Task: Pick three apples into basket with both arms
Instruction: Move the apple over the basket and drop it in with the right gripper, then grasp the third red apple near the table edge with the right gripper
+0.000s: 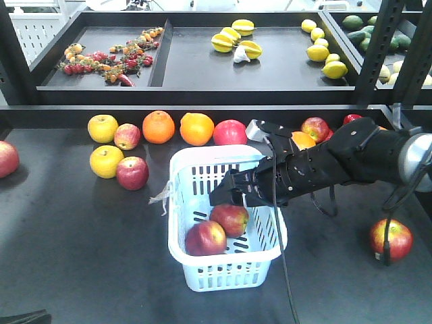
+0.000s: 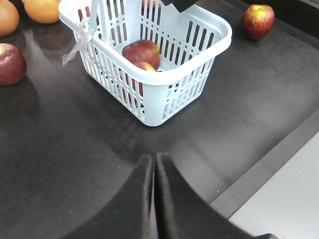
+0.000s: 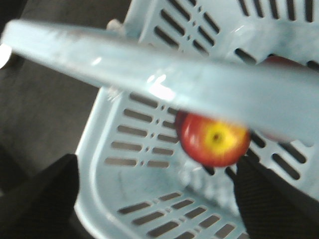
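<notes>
Basket point(image 1: 202, 273) sits front and centre on the dark table point(image 1: 81, 256), and two red apples lie on its slotted floor, touching: one point(image 1: 205, 237) toward the near wall, one point(image 1: 229, 219) just behind it. Over the far right of the basket hangs the right gripper point(image 1: 226, 192), jaws apart and empty, pointing down into it; its wrist view looks past a blurred handle point(image 3: 164, 74) at a red apple point(image 3: 213, 140) with a yellow centre lying below, between the two dark fingers point(image 3: 40, 194). That reads like a drop just made, though that's only my call. Left gripper point(image 2: 153, 194) is low over bare table near the front edge, jaws pressed together, carrying nothing. So two in by my count, one to go. Candidates are close: a red apple point(image 1: 132, 173) left of the basket beside the yellow ones, and another point(image 1: 391, 239) well out to the right by the arm's cable.
</notes>
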`<state>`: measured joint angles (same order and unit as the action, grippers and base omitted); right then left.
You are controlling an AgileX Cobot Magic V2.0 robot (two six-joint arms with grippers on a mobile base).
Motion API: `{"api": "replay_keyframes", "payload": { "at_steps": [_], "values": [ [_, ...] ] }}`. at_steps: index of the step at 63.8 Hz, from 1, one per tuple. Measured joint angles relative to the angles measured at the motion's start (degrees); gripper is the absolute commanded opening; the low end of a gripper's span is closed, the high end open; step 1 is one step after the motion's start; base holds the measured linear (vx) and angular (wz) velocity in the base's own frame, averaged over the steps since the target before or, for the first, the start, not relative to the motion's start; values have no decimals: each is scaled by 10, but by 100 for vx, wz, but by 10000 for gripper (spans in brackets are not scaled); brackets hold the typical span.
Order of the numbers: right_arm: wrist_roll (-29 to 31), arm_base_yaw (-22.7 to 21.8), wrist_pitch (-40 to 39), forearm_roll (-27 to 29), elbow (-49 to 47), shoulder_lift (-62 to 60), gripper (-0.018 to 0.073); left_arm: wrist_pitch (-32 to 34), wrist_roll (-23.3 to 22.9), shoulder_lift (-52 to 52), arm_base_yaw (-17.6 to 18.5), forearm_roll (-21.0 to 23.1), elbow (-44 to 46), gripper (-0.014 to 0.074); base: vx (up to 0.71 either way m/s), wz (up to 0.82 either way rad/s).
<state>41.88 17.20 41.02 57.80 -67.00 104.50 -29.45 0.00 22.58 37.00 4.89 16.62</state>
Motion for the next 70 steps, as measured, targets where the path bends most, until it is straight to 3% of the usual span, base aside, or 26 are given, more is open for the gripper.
{"api": "replay_keyframes", "payload": {
  "at_steps": [8, 11, 15, 26, 35, 40, 46, 52, 60, 70],
  "values": [
    [-20, -2, 49, -18, 0, -28, 239, 0, 0, 0, 0, 0, 0, -6, 0, 0],
    [-31, -2, 64, -39, 0, -42, 101, 0, 0, 0, 0, 0, 0, -6, 0, 0],
    [-46, -2, 88, -74, 0, -65, -16, 0, 0, 0, 0, 0, 0, -6, 0, 0],
    [-106, -2, 130, -186, 0, -126, -8, 0, 0, 0, 0, 0, 0, -6, 0, 0],
    [-197, -2, 134, -306, 0, -182, -6, 0, 0, 0, 0, 0, 0, -6, 0, 0],
    [-269, -2, 134, -394, 0, -212, -6, 0, 0, 0, 0, 0, 0, -6, 0, 0],
    [-368, -2, 136, -542, 0, -232, -4, 0, 0, 0, 0, 0, 0, -6, 0, 0],
    [-439, -20, 141, -638, 0, -235, -2, 0, 0, 0, 0, 0, 0, -6, 0, 0],
    [-466, -87, 137, -673, 0, -226, -1, 0, 0, 0, 0, 0, 0, -6, 0, 0],
    [-432, -196, 121, -643, 0, -185, 18, 0, 0, 0, 0, 0, 0, -6, 0, 0]
  ]
}}
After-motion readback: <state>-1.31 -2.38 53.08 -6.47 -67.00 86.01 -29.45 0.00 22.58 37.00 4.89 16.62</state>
